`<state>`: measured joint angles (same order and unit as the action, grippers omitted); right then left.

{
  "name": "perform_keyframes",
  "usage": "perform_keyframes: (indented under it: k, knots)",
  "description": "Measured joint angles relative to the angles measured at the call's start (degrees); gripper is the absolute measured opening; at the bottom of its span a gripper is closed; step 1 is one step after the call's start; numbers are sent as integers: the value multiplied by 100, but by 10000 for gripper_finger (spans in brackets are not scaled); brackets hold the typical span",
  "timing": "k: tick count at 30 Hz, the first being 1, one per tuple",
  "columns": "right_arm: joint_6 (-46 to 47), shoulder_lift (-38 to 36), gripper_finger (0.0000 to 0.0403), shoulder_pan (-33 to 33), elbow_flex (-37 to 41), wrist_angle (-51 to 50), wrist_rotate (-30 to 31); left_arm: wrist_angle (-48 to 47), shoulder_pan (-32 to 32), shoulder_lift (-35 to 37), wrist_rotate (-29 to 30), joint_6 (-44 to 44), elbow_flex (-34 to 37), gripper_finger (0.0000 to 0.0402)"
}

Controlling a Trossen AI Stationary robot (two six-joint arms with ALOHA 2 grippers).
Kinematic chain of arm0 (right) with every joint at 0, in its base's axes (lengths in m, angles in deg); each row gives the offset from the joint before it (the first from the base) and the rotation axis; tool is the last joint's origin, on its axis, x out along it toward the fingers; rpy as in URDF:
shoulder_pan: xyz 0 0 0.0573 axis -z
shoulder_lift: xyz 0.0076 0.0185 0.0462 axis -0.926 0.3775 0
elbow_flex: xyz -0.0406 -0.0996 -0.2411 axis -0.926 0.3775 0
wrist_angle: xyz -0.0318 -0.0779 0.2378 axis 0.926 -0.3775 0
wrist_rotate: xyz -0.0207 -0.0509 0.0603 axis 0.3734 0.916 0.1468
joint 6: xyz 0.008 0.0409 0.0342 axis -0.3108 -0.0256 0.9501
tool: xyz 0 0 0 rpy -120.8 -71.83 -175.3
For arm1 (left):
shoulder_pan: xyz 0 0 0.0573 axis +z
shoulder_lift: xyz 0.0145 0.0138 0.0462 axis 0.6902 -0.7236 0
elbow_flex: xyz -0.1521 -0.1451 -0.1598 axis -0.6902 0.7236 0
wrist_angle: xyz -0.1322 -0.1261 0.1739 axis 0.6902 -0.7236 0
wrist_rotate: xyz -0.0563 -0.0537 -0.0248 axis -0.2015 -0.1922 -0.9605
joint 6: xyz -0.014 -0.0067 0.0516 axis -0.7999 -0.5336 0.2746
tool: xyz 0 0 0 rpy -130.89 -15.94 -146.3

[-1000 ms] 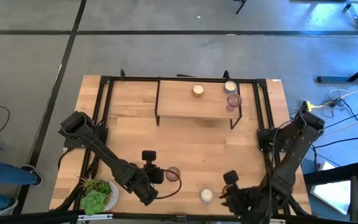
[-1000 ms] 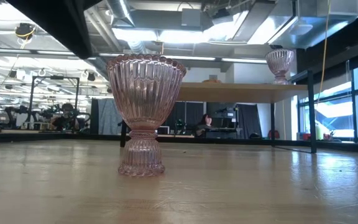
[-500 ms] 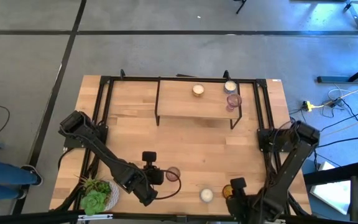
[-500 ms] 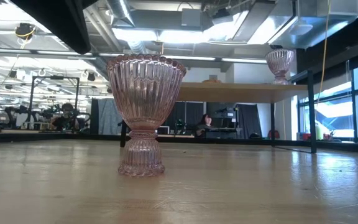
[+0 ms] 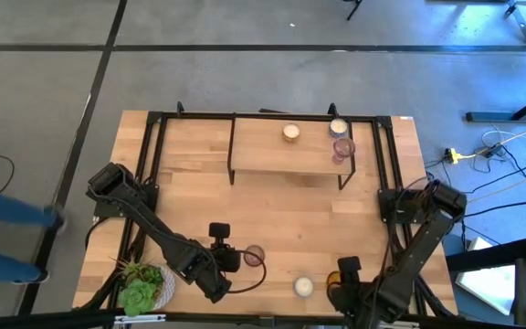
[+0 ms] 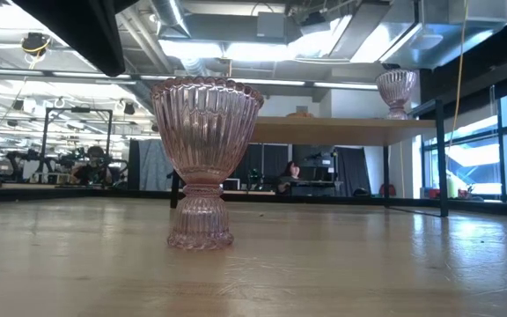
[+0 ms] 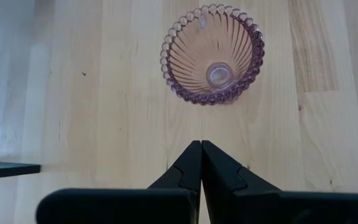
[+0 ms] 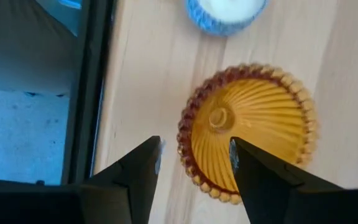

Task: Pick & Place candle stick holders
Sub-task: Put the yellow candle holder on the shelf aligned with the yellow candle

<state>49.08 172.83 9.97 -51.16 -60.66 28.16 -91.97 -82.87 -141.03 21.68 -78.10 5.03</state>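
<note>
Right tool point(image 8: 194, 158) lowered, seemingly astride amber holder point(image 8: 250, 127).

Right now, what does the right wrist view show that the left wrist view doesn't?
Only the right wrist view shows the amber holder with the right gripper open over it, one rim edge between the fingers, and a whitish holder just beyond.

Only the left wrist view shows the pinkish-purple holder standing upright, apart from the left gripper, whose fingers are shut and empty.

Both show the bare wooden table and one ribbed glass cup seen from above.
</note>
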Motion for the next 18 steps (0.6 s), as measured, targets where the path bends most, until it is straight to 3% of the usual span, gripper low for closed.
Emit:
perform_keyframes:
  k: [12,18]
  knots:
    - [14,289,196,130,196,129,-84,0,0,0,-1,31,0,2]
    - [12,344,153,203,196,126,-268,2,4,0,1,52,0,2]
